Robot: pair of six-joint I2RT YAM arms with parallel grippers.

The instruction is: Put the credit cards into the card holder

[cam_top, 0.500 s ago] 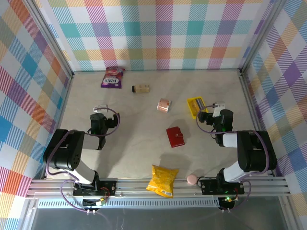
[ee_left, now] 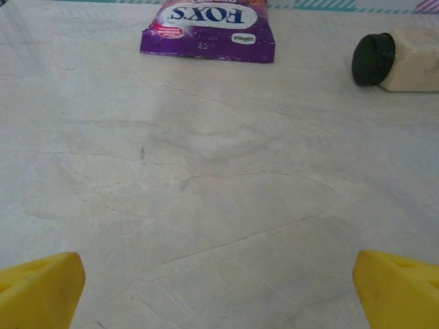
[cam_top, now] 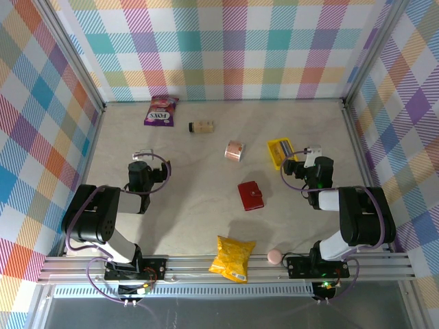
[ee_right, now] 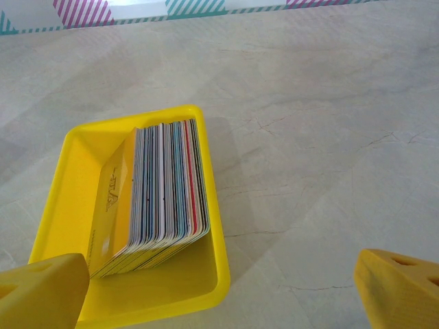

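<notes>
Purple FOX'S packet (ee_left: 209, 31) lies far ahead of the left end effector (ee_left: 219, 295), whose yellow fingers (ee_left: 41, 291) stand wide apart over bare bench (ee_left: 219, 171), holding nothing. Right of the packet, a cream bottle (ee_left: 405, 58) with a dark cap lies on its side. Mid-bench, the red card holder (cam_top: 250, 195) lies shut, apart from both arms. Further right, the credit cards (ee_right: 161, 192) stand on edge, packed together in a yellow tray (ee_right: 219, 240), just ahead of the right end effector (ee_right: 219, 288), spread wide and empty.
</notes>
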